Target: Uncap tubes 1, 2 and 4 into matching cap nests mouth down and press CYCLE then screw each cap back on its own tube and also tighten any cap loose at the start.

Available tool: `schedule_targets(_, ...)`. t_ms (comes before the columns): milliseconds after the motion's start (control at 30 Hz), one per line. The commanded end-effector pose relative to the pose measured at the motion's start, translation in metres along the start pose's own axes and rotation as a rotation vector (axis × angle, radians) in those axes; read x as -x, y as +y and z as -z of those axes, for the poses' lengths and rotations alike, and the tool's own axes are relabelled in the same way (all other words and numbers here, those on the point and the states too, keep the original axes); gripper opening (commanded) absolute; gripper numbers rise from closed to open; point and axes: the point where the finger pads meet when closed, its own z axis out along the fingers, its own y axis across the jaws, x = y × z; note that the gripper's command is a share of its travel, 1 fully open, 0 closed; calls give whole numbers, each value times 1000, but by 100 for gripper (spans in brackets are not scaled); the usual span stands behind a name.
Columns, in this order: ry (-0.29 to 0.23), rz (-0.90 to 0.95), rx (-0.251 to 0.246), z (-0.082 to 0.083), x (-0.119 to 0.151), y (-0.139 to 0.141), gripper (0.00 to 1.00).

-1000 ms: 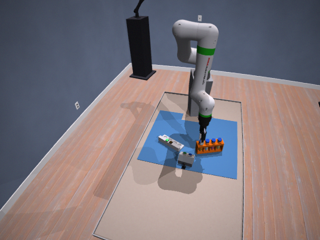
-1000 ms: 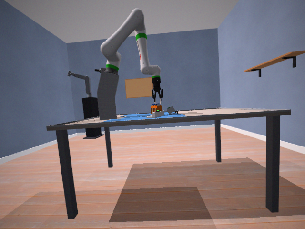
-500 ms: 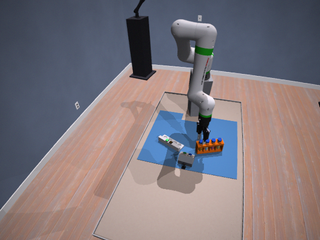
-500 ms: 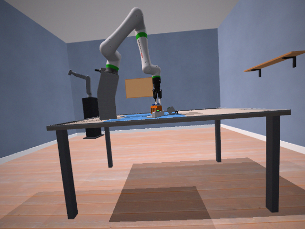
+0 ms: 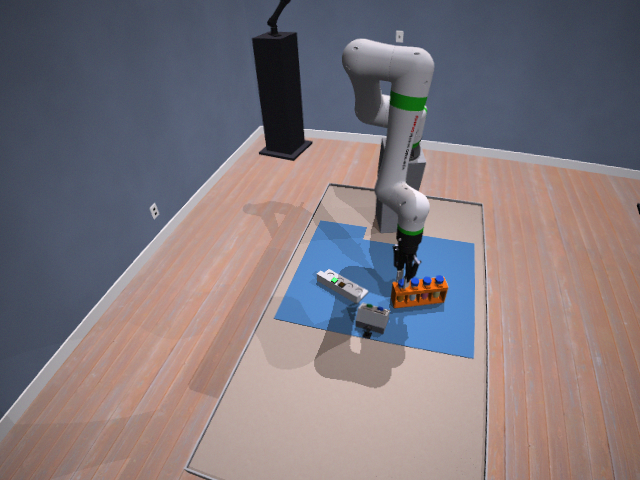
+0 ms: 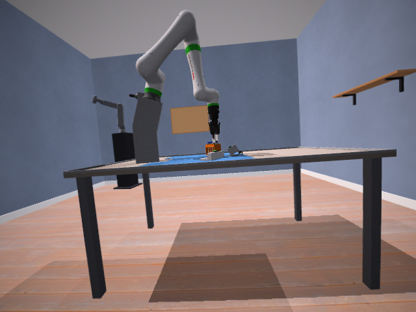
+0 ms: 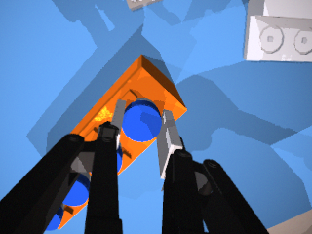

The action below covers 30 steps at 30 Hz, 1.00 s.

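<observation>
The orange decapping station [image 5: 418, 298] [image 6: 212, 147] [image 7: 151, 78] stands on the blue mat, and all of its tubes wear blue caps. My gripper [image 5: 402, 277] [image 6: 214, 141] [image 7: 141, 119] points straight down over the end tube nearest the cap tray, tube 4. It is shut on that tube's cap [image 5: 401, 283] [image 7: 141, 127], which sits on the tube. Other caps [image 5: 427, 280] [image 7: 75, 192] sit on their tubes beside it. The white cap tray [image 5: 356, 293] [image 6: 214, 155] [image 7: 283, 54] lies to the side; the nests I can see are empty. Its green lamp [image 5: 334, 279] is lit.
The small grey key desk [image 5: 371, 320] [image 6: 233, 149] stands in front of the rack, close to the cap tray. The arm's grey pedestal [image 5: 385, 217] stands at the back of the table. A black column [image 5: 279, 93] stands on the floor behind.
</observation>
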Motion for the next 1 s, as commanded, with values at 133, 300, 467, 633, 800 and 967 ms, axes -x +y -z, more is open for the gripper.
schedule_targets(133, 1, -100, -3, 0, 0, 0, 0)
schedule_targets(300, 0, -350, -3, 0, 0, 0, 0)
schedule_targets(467, 0, -500, -3, 0, 0, 0, 0)
schedule_targets(633, 0, -750, -3, -1, 0, 0, 0)
schedule_targets(800, -1, -1000, -3, -1, 0, 0, 0)
schedule_targets(967, -1, -1047, -3, -1, 0, 0, 0)
